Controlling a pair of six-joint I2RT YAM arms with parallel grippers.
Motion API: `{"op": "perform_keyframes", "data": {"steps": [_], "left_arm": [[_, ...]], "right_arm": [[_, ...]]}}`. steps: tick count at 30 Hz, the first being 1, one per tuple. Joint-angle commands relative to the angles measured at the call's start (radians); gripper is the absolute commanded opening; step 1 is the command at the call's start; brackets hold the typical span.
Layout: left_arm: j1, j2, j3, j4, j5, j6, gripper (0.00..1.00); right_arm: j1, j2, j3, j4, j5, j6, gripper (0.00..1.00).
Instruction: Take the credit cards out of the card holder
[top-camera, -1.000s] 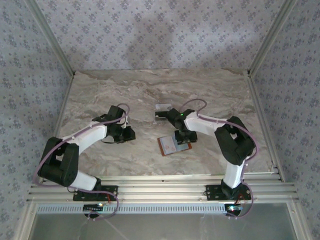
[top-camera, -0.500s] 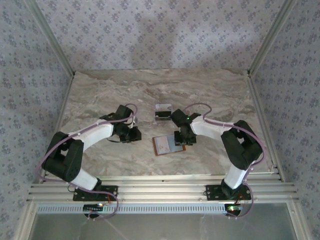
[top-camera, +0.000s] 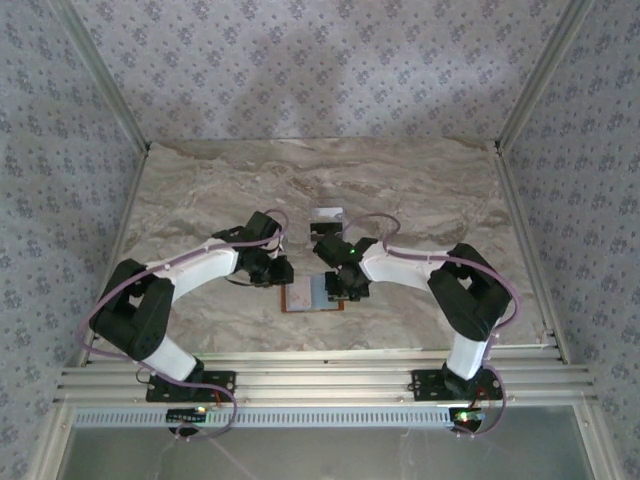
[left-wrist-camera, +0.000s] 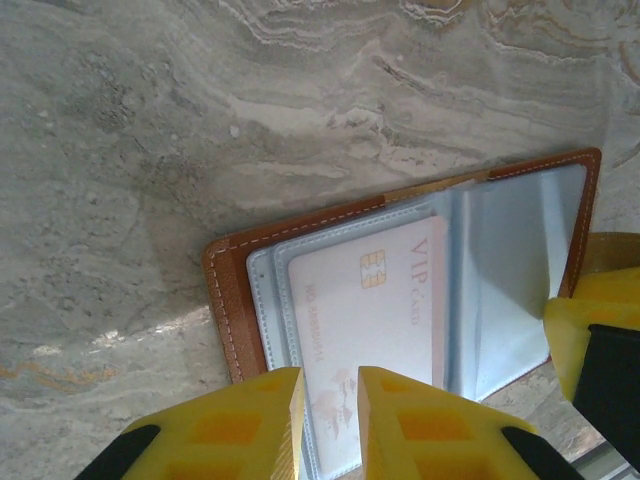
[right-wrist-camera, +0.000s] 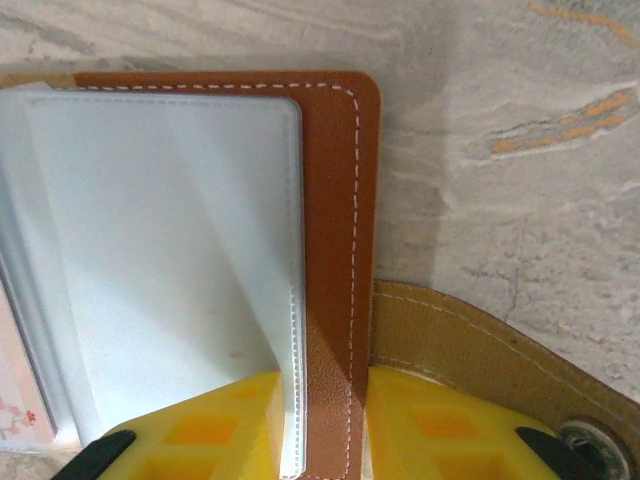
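Stand (top-camera: 327, 218) behind card holder (top-camera: 305, 298) — right gripper (right-wrist-camera: 325, 392) pinching its edge.

Grey and cream worktop (top-camera: 200, 190) with wavy stone lines. A few orange streaks in the stone. Near the middle, a little stand (top-camera: 327, 218), pale on top, dark below. All around, walls (top-camera: 320, 60) with small flower shapes. Along the near edge, shiny metal rails (top-camera: 320, 372).

Lab booth: wallpapered walls (top-camera: 320, 60), marble tabletop (top-camera: 420, 180), aluminium rails (top-camera: 320, 385)
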Motion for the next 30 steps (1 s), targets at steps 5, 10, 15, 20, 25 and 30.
{"op": "perform_keyframes", "data": {"steps": [5,10,15,20,25,30], "left_arm": [[-0.018,0.051,-0.007,0.012,0.007,0.001,0.22],[-0.020,0.082,-0.010,-0.001,-0.029,0.010,0.21],[-0.020,0.088,-0.022,-0.006,-0.043,0.011,0.19],[-0.020,0.087,-0.030,-0.009,-0.048,0.012,0.17],[-0.020,0.085,-0.031,-0.010,-0.048,0.010,0.16],[-0.020,0.076,-0.033,-0.012,-0.051,0.006,0.16]], "right_arm": [[0.007,0.004,0.031,-0.059,0.030,0.019,0.34],[0.008,-0.029,0.069,-0.131,0.090,0.004,0.36],[0.013,-0.056,0.140,-0.200,0.141,-0.013,0.36],[0.015,-0.076,0.161,-0.150,0.060,-0.014,0.35],[0.002,-0.043,0.146,0.042,-0.102,-0.005,0.32],[0.003,0.028,0.148,0.157,-0.209,0.021,0.29]]}}
